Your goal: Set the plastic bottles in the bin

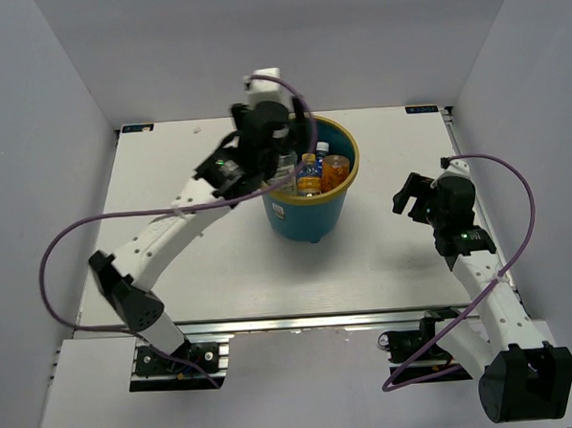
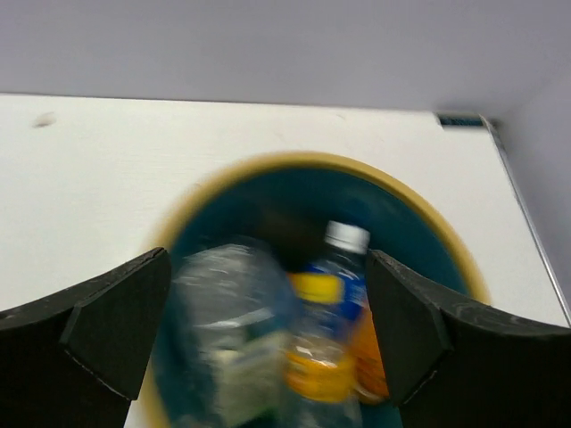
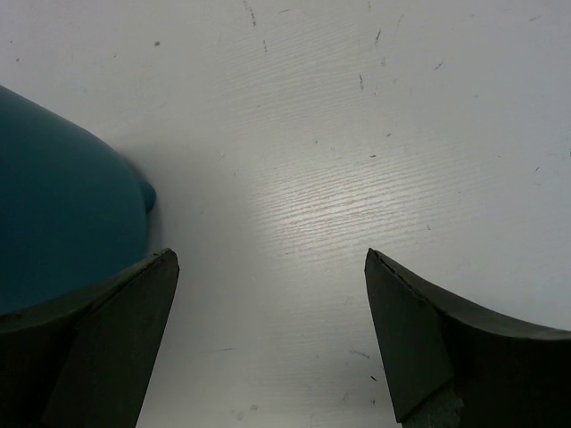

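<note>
The jaws of the left gripper stand wide apart, and its two black fingers frame the mouth of the bin at the lower left and lower right of the left wrist view. Nothing is clamped between them. A clear bottle shows as a blur inside the bin, just beside the left-hand finger. Whether it touches that finger cannot be told. To its right in the same view stands a white-capped bottle with a blue and yellow label, and an orange bottle lies against the bin's inner wall at the lower right.

In the top view the left gripper hangs over the left part of the rim of the bin, which sits on the white table a little above the middle of the frame. Several bottles are packed upright inside it, orange ones toward the right and a clear one toward the left.

The jaws of the right gripper are also spread wide and hold nothing. It sits at the right of the top view, apart from the bin. In the right wrist view, only bare table lies between the fingers of the right gripper, and the teal wall of the bin fills the left edge.
</note>
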You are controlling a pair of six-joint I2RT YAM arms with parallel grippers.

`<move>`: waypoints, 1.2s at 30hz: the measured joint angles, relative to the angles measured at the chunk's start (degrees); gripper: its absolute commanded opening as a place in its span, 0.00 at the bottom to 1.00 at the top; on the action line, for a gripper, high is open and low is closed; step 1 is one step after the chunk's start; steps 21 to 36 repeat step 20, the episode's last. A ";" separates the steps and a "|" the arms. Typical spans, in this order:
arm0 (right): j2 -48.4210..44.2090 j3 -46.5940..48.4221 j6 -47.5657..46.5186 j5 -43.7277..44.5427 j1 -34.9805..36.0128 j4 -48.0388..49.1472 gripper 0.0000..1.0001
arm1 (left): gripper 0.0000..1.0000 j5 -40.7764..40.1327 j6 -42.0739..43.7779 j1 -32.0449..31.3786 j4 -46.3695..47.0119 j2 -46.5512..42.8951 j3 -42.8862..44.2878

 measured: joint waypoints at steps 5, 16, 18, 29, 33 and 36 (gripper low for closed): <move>0.11 0.00 -0.04 -0.22 0.00 -0.15 0.90 | 0.98 1.81 -5.27 17.53 1.46 -12.11 -13.27; 0.11 0.00 0.26 0.37 0.00 -0.11 0.90 | 0.98 2.75 -16.04 40.00 3.30 -34.36 -50.66; 0.04 0.00 0.44 0.42 0.00 0.07 0.89 | 0.98 2.71 -17.18 40.46 2.99 -33.18 -53.51; -0.28 -0.11 0.50 0.44 0.00 0.31 0.89 | 0.98 2.93 -17.79 40.48 2.97 -31.82 -54.55; -0.28 -0.11 0.50 0.44 0.00 0.31 0.89 | 0.98 2.93 -17.79 40.48 2.97 -31.82 -54.55; -0.28 -0.11 0.50 0.44 0.00 0.31 0.89 | 0.98 2.93 -17.79 40.48 2.97 -31.82 -54.55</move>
